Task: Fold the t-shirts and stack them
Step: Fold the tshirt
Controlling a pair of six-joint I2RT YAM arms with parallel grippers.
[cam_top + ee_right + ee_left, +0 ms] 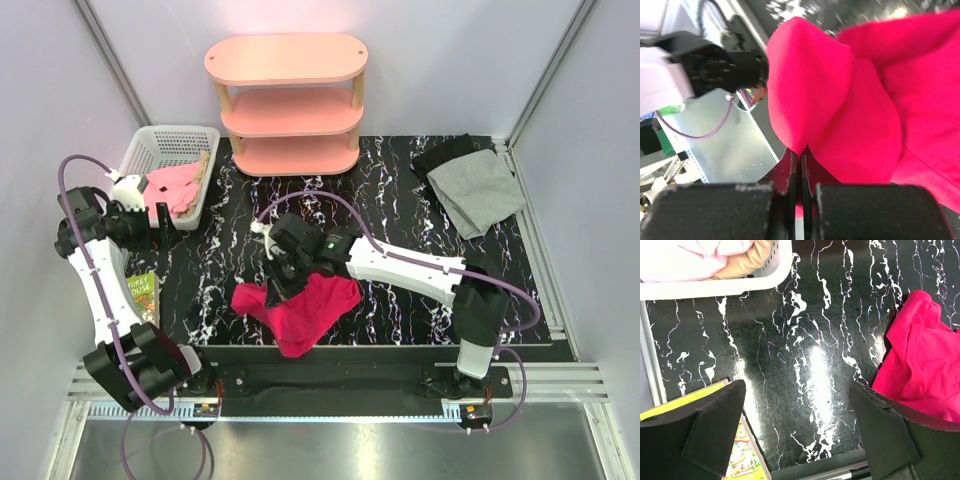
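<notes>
1. The right gripper (pixel 801 159) is clenched on a raised fold of the red t-shirt (pixel 300 308).
2. The shirt lies crumpled on the table (pixel 400 200) beneath the fingers. Its long axis runs crosswise, and one lobe points toward the arm bases.
3. The grey t-shirt (pixel 478 190) lies well apart, at the far right corner.
4. The left gripper (pixel 800 425) is spread wide and holds nothing. The basket (pixel 715 287) is beyond its fingertips, a booklet (pixel 742 455) is under one finger, and the red shirt is beside the other.

Count: one red shirt (pixel 300 312), one grey shirt (pixel 480 190), one basket (pixel 175 130), one three-tier shelf (pixel 287 58), one book (pixel 143 292), one table (pixel 400 185).
</notes>
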